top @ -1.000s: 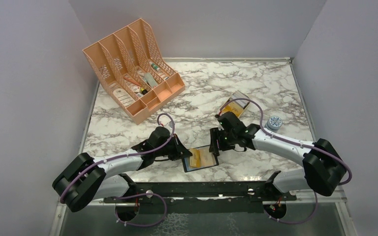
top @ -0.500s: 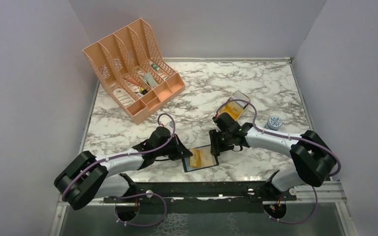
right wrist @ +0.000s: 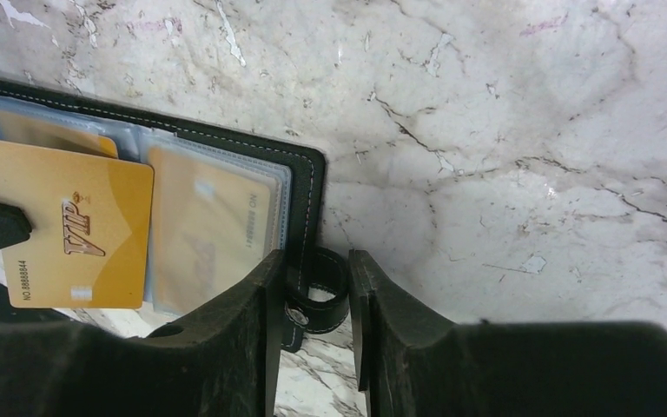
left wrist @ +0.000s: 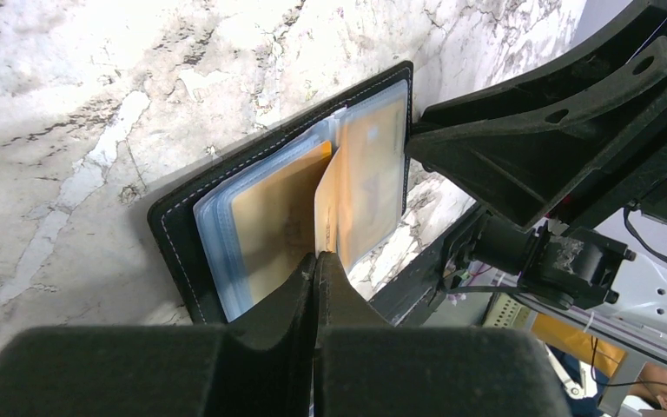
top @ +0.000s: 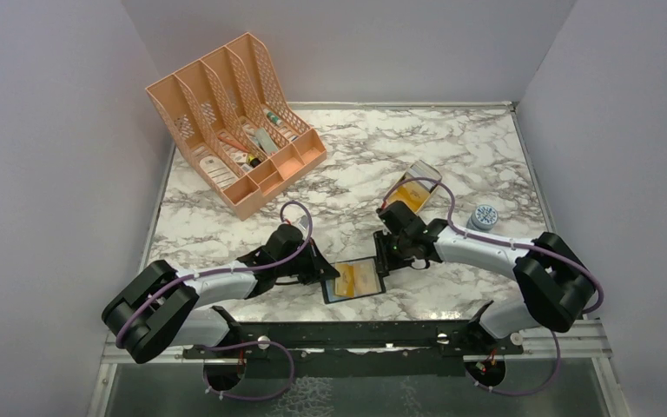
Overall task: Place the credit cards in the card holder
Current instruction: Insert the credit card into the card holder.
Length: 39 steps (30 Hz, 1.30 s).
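Marble table [top: 486, 139]: open card holder [right wrist: 314, 200], peach organiser [top: 234, 122], possibly tin [top: 415, 184].

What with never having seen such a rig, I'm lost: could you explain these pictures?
Two robot arms are bolted to a marble table, seen from above in one picture; the other two come from cameras on their wrists. An open black card holder lies between them. The left gripper is shut on a gold card over it. The right gripper has its jaws either side of the holder's snap tab; whether they pinch it is unclear. A peach organiser stands at the back.
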{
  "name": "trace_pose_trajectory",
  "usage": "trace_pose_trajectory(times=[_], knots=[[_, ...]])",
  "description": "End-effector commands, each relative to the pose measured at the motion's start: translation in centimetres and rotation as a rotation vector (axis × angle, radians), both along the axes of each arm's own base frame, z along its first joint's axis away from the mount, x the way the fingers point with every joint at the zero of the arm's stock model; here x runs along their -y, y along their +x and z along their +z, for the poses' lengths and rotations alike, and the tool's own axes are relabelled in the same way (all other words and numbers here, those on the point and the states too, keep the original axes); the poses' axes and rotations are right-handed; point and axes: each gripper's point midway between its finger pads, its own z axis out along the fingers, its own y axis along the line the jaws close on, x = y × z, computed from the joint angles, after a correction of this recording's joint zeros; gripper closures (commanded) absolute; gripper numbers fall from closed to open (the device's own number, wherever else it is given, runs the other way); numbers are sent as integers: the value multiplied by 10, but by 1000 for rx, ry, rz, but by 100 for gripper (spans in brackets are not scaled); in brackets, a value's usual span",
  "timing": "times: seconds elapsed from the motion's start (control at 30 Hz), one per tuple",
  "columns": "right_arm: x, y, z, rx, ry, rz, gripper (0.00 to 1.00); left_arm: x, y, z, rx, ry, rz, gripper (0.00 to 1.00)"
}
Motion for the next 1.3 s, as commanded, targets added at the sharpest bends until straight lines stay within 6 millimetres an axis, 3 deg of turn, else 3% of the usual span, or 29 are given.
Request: trace_pose_trajectory(times=[0.0, 0.47, 0.87, 1.27], knots=[[1, -13, -2, -26, 14, 8, 69, -1, 0, -2, 13, 4, -11, 100], [1, -26, -5, -41, 22, 14, 73, 1, 4, -11, -8, 24, -4, 100], [-1, -23, -3, -27, 15, 21, 76, 6, 9, -3, 5, 0, 6, 100], [-1, -24, -1, -25, 20, 22, 76, 4, 13, -19, 6, 52, 7, 100]])
